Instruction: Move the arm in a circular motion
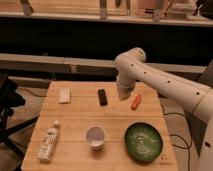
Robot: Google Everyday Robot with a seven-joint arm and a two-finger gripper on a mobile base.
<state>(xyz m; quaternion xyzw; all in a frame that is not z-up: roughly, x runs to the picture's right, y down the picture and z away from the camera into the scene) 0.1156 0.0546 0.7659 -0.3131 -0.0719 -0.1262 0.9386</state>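
The cream-white arm (160, 82) reaches in from the right, bends at an elbow (131, 61) above the table's far side, and ends in a short downward tip. The gripper (123, 95) at that tip hangs well above the wooden table (75, 117), between a black bar-shaped object (102, 96) on its left and an orange carrot-like object (135, 101) on its right. It touches neither and holds nothing that I can see.
On the table there are also a white sponge-like block (64, 95) at the far left, a white bottle (48, 142) lying at the front left, a white cup (95, 137) at the front middle and a green bowl (143, 141) at the front right. Dark shelving stands behind.
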